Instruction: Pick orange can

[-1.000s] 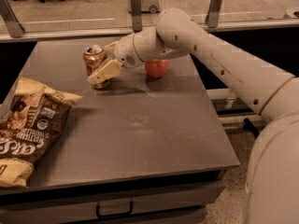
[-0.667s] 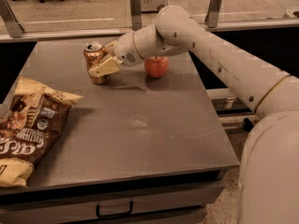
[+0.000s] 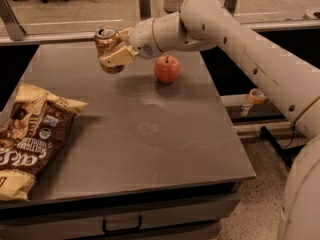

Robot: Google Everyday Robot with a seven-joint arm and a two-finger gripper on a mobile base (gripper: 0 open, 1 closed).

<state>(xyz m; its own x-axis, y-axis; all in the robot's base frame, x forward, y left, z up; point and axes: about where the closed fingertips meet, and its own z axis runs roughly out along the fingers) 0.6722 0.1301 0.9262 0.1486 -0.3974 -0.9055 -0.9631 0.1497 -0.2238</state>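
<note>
The orange can (image 3: 106, 45), orange-brown with a silver top and pull-tab, is held in the air above the far left part of the grey table (image 3: 150, 134). My gripper (image 3: 116, 50) is shut on the orange can, with one pale finger (image 3: 118, 58) across its front and the other behind it. The can's base is clear of the tabletop. The arm reaches in from the right.
A round red apple (image 3: 167, 68) stands on the table just right of the can. A brown and yellow chip bag (image 3: 30, 136) lies at the left edge. A small orange tape roll (image 3: 257, 96) sits on a low ledge to the right.
The gripper closed on the can and lifted it off the table; earlier the can stood on the surface with the gripper beside it.
</note>
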